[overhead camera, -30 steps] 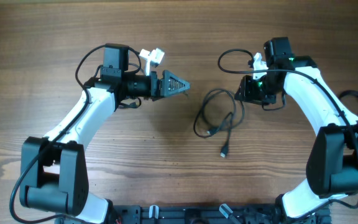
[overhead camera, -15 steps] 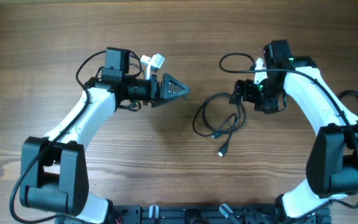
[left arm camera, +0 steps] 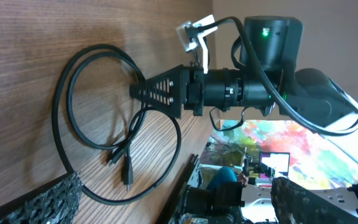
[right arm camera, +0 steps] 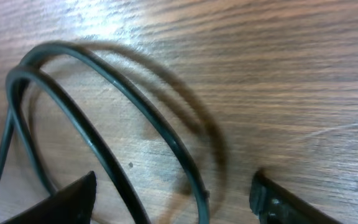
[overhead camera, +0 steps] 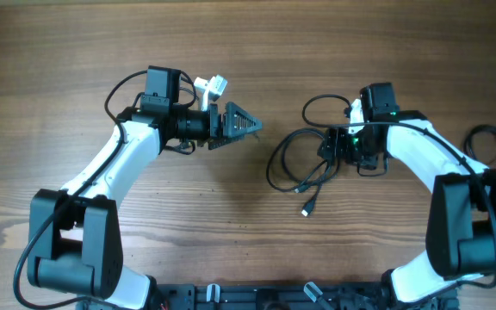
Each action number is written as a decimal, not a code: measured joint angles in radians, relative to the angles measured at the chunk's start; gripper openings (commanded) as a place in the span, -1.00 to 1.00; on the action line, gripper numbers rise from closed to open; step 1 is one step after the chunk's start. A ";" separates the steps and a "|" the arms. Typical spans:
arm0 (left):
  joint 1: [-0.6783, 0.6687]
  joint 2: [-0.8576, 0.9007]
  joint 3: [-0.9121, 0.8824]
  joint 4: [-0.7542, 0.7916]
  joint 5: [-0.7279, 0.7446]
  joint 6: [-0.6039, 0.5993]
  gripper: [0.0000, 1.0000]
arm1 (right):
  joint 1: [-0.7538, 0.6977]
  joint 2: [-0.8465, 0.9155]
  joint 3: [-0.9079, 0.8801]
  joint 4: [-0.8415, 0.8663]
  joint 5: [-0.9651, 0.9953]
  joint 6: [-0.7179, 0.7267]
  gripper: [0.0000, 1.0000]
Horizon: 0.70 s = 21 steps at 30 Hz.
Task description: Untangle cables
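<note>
The cables (overhead camera: 313, 178) are thin black cords lying in a loose loop on the wooden table right of centre, with one plug end (overhead camera: 305, 209) trailing toward the front. My right gripper (overhead camera: 328, 146) is down at the loop's right side. In the right wrist view it (right arm camera: 174, 205) stands open, with two strands of the cables (right arm camera: 176, 152) running between its fingers (right arm camera: 73, 199) and touching neither. My left gripper (overhead camera: 246, 125) is open and empty, pointing right, a short way left of the loop. The left wrist view shows the cables (left arm camera: 61, 93) and the right gripper (left arm camera: 138, 93) at the loop.
Thicker black wires belonging to the arms loop beside the right wrist (overhead camera: 317, 96) and at the far right (overhead camera: 489, 142). The table's front edge carries the arm bases (overhead camera: 257, 297).
My right gripper has moved down onto the cable loop and its jaws have spread. The loop has shifted slightly left. The left arm has barely moved.
</note>
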 measured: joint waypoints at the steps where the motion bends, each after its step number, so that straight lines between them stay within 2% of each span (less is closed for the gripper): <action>1: 0.000 0.000 0.000 -0.007 0.000 0.000 1.00 | 0.004 -0.003 -0.006 0.003 0.032 0.010 -0.17; 2: 0.000 0.000 0.000 -0.011 0.000 0.000 1.00 | 0.005 -0.006 -0.007 0.003 0.048 0.016 -0.39; 4: 0.000 0.000 0.000 -0.017 -0.002 0.000 1.00 | 0.004 -0.006 -0.015 -0.009 0.103 0.034 -0.63; 5: 0.000 0.000 0.000 -0.018 -0.006 0.000 1.00 | 0.004 -0.005 -0.016 -0.013 0.116 0.040 -0.88; 9: 0.000 0.000 0.000 -0.023 -0.045 0.000 1.00 | 0.004 -0.001 0.008 -0.122 0.149 0.029 -0.91; 14: 0.000 0.000 0.000 -0.026 -0.084 0.000 1.00 | 0.004 0.006 0.158 -0.273 0.159 -0.020 -0.91; 17: 0.000 0.000 0.000 -0.032 -0.090 0.000 0.99 | 0.000 0.006 0.254 -0.277 0.162 -0.028 -0.91; 21: 0.000 0.000 0.000 -0.066 -0.111 0.000 1.00 | -0.046 0.006 0.314 -0.187 0.163 -0.016 -0.91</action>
